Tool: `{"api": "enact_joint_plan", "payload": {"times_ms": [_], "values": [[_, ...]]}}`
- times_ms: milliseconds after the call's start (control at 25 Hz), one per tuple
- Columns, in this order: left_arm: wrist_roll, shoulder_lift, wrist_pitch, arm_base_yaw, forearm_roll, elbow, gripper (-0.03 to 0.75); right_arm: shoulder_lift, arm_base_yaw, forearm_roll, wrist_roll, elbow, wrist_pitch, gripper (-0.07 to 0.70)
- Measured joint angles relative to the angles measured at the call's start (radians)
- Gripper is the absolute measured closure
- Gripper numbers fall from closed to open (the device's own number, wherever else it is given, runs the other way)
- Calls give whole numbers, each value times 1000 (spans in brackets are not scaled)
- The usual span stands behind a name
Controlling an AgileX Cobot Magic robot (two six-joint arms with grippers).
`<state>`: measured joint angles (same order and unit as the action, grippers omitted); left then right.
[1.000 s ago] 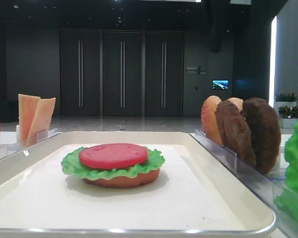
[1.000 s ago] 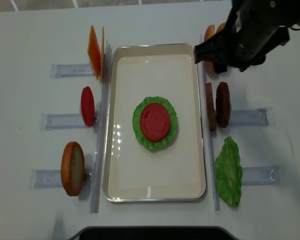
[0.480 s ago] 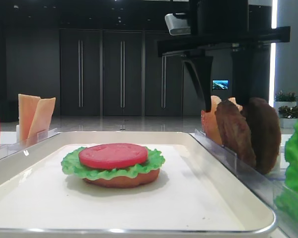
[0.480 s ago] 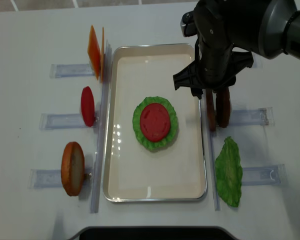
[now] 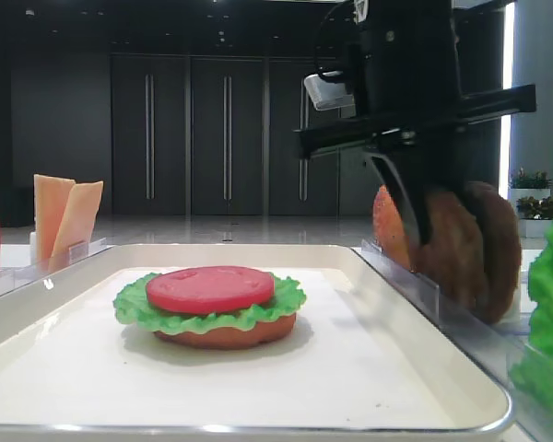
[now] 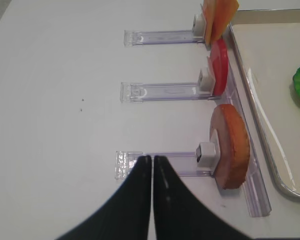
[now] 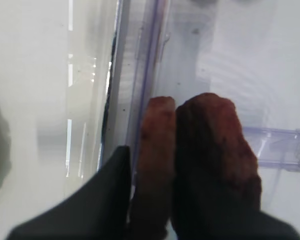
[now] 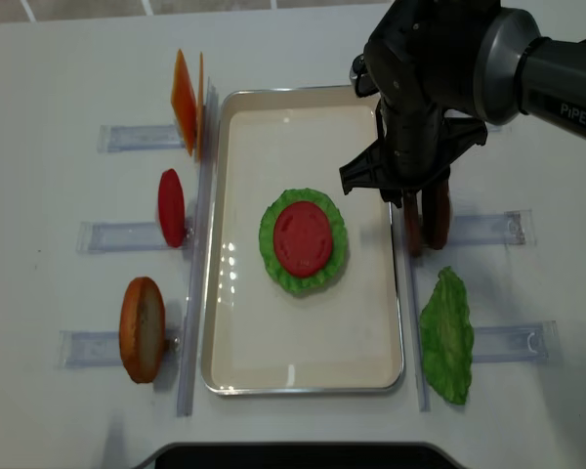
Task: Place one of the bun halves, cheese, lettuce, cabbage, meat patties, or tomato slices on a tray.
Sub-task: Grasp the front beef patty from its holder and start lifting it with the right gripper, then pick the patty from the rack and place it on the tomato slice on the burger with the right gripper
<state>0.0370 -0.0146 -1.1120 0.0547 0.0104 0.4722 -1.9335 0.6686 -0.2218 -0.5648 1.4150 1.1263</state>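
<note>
We see the meat patties (image 8: 425,217) standing on edge in a clear rack (image 8: 488,229) just beside the right rim of the tray (image 8: 303,371), about level with the tray's middle. In the right wrist view the two patties (image 7: 200,160) stand side by side, touching, with one dark finger (image 7: 90,200) low on the tray side of the nearer patty. The right gripper (image 8: 422,200) is down over them from above; in the low front view its dark finger (image 5: 407,198) crosses in front of the patties (image 5: 470,249). Its jaws are closing on the patty nearer the tray.

On the tray, near its centre, a lettuce (image 8: 304,241) leaf lies flat with a tomato slice (image 8: 304,237) on top; the front view shows a bun half (image 5: 226,331) under them.

Beyond the right rim, nearer the front corner of the tray, a second lettuce leaf (image 8: 447,337) sits in its rack.

Off the left rim of the tray, the cheese (image 8: 188,103) stands by the far corner, a tomato slice (image 8: 171,207) by the middle, and a bun half (image 8: 143,329) by the near corner, each on edge in a clear rack.

The left gripper (image 6: 152,165) hovers well to the left of the tray, short of the bun's rack (image 6: 160,164), its fingers pressed together and holding nothing.
</note>
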Motion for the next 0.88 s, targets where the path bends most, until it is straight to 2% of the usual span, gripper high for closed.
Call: {"api": "enact_joint_plan", "payload": {"times_ms": [40,240,360,480,600,680,880], "values": [[0,0,0,0,0,0,715,-4,0,-14,0,0,6,525],[0,0,0,0,0,0,715,-4,0,-19,26,39,73,527],[0,0,0,0,0,0,715,13,0,-4,60,123,98,527],[0,0,0,0,0,0,715,31,0,79,120,218,94,527],[0,0,0,0,0,0,715,37,0,231,207,246,90,527],[0,0,0,0,0,0,715,37,0,349,284,233,58,527],[0,0,0,0,0,0,715,36,0,616,511,148,-121,527]]}}
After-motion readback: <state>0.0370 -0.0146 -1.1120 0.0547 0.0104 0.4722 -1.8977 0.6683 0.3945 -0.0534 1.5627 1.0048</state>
